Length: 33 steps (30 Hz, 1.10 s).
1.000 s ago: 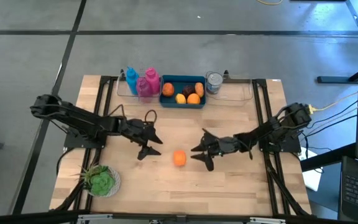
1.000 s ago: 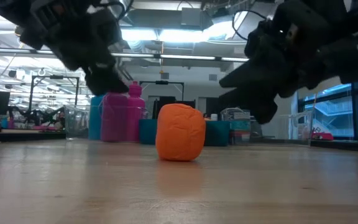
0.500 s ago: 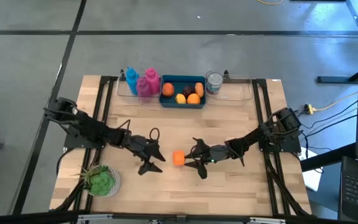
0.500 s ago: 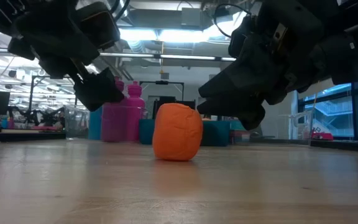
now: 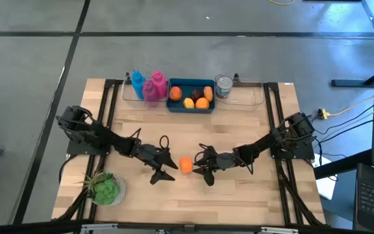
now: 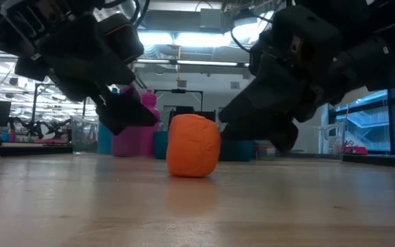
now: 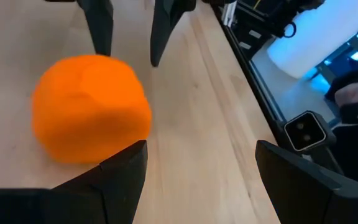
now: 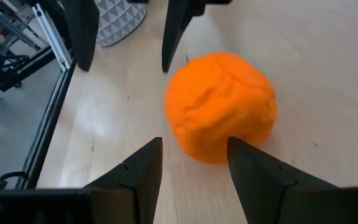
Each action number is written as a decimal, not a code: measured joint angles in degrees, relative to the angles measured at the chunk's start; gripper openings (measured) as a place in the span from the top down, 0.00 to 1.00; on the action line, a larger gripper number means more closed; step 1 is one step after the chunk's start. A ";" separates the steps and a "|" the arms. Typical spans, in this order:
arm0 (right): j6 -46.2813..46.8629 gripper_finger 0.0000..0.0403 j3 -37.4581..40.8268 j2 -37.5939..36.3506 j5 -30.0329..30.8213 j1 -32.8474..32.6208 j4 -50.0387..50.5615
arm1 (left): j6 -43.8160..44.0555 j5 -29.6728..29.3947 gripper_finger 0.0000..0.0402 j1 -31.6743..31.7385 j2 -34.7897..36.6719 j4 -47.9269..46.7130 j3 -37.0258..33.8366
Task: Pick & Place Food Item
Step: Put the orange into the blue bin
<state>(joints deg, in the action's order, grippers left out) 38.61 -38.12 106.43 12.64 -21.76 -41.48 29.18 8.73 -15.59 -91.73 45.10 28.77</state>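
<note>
Judging by the layout, you have yet to grasp the lumpy orange food ball (image 5: 186,166) mid-table: the left gripper (image 5: 165,168) and right gripper (image 5: 202,169), both open, flank it without touching.

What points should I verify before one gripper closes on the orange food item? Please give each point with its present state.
1. Orange food item rests free on the table: ok.
2. Left gripper open: ok.
3. Right gripper open: ok.
4. Item lies between the right gripper's fingers: not ok; in the right wrist view it sits just ahead of the fingertips.
5. The two grippers keep apart: cannot tell; both crowd the item from opposite sides.
6. Blue bin has room: cannot tell; it already holds fruit.
</note>
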 joint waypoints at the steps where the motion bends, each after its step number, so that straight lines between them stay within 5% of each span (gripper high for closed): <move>1: -0.01 0.55 -0.66 0.00 0.00 0.00 0.89 | -0.51 0.05 0.27 0.00 -0.62 0.06 0.57; 14: -0.24 0.55 -4.45 0.00 -0.02 -0.11 9.25 | -5.02 4.21 0.27 1.18 -8.46 -0.31 8.28; 33: -0.28 0.55 -4.47 -0.37 -1.97 -0.11 14.63 | 0.70 17.40 0.27 2.14 -4.52 3.53 9.52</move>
<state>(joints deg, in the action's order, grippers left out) 38.33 -42.59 106.06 10.68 -21.87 -26.84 29.88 26.13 -13.46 -96.24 48.64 38.29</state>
